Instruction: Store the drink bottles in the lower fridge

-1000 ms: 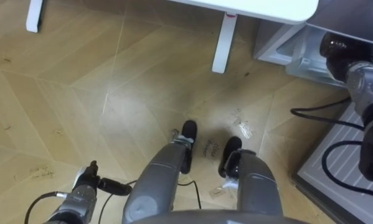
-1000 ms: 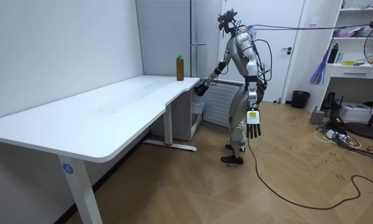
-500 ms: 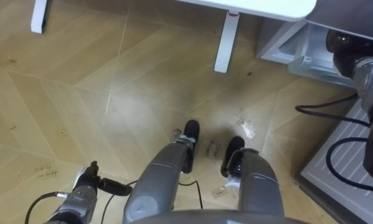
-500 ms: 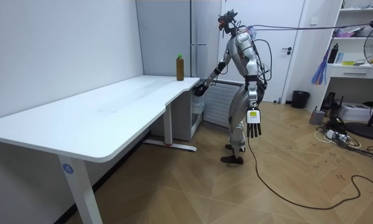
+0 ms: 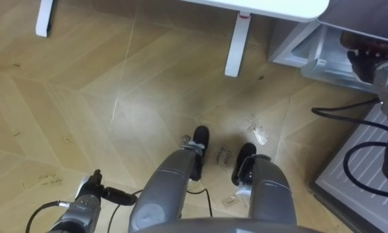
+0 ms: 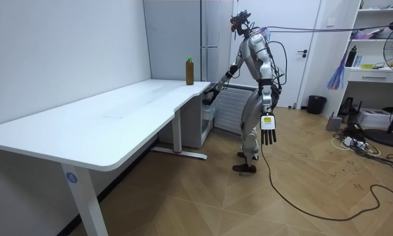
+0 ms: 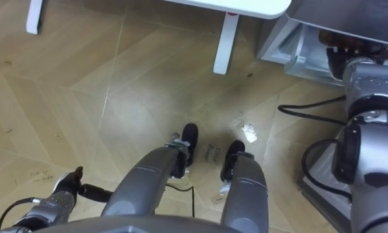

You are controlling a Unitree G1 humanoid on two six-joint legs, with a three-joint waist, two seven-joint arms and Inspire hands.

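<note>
While the robot stands upright on the wood floor [image 5: 83, 97] at the desk's [image 6: 117, 115] far end, facing the fridge [image 6: 216, 26], its right arm stretches forward and down. The right hand [image 5: 361, 57] is low at the fridge's front, just past the desk's end edge and against a grey edge there. It is mostly open, but from these views I cannot tell whether it is still opening or gripping anything.

The left hand [image 6: 267, 133] hangs at the robot's side, well apart from desk and fridge. It is relaxed, with straight fingers pointing at the floor, and holds nothing.

The drink, a brown bottle [image 6: 189, 71] with a green cap, stands upright on the desk's far corner, the one nearest the fridge. It is near the right arm but above the hand, and neither hand touches it.
</note>
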